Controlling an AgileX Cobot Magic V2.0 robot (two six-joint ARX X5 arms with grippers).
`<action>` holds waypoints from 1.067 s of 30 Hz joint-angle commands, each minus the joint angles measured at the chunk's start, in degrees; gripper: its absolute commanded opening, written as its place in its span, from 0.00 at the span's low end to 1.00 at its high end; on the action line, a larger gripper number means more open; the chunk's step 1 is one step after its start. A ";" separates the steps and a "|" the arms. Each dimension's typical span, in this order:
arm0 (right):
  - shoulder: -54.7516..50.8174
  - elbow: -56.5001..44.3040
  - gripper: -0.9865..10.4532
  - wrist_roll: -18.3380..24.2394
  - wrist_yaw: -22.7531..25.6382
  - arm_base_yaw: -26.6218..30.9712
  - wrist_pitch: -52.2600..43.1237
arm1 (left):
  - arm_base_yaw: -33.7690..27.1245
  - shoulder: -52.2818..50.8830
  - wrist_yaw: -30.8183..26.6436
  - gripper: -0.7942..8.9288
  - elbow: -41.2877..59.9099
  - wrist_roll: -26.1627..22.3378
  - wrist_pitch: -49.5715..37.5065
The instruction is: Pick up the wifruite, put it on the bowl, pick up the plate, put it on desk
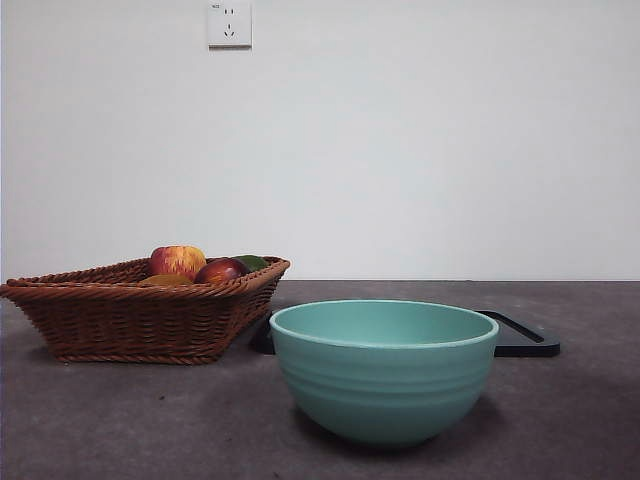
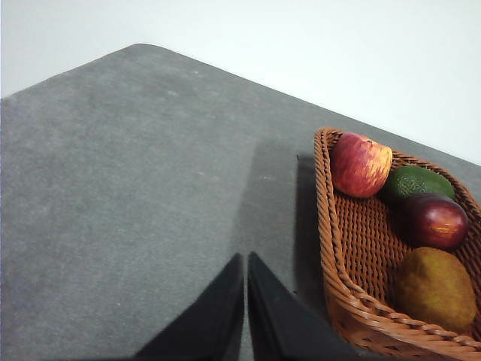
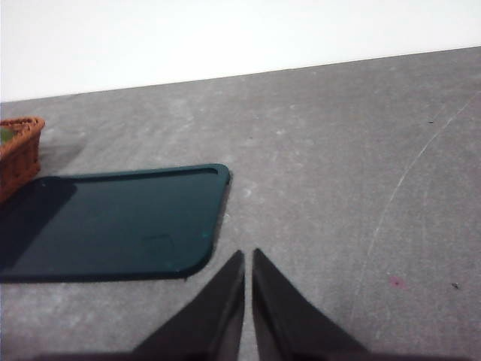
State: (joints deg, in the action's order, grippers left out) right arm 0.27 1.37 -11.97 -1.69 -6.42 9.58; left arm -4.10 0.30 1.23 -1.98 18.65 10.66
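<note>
Wrist views show both arms raised over the desk [image 2: 113, 210], fingers together.

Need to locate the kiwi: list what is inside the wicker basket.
The wicker basket holds four fruits: a red-yellow apple, a green fruit, a dark red fruit and the brown wifruite. What lies underneath them is hidden.

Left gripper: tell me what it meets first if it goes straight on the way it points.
Probably only bare desk. The left gripper, jaws shut, points along open tabletop beside the basket, not into it. Depth is hard to judge.
</note>
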 commanded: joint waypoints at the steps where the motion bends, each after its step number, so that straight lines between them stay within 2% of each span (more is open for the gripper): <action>1: -0.04 2.36 0.09 -1.38 0.00 -0.24 -0.85 | -0.02 -0.11 -0.17 0.09 -1.49 2.49 1.03; 10: 0.00 10.08 0.09 -1.38 0.02 -0.24 2.08 | -0.02 0.13 -0.11 0.09 -8.31 3.48 6.21; 20: 4.79 25.05 0.09 -1.05 0.02 -0.24 13.31 | -0.02 6.21 4.44 0.09 -19.32 1.95 9.20; 25: 11.26 34.34 0.09 1.03 -0.55 -0.24 21.14 | -0.02 12.59 10.54 0.09 -25.83 -1.68 14.40; 32: 22.32 46.34 0.09 5.16 -5.95 -0.24 32.54 | 0.02 22.36 19.08 0.09 -35.06 -6.08 22.12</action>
State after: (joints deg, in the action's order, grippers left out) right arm 21.30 46.19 -8.82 -6.87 -6.44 41.47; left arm -4.10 21.41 19.14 -35.35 15.22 32.27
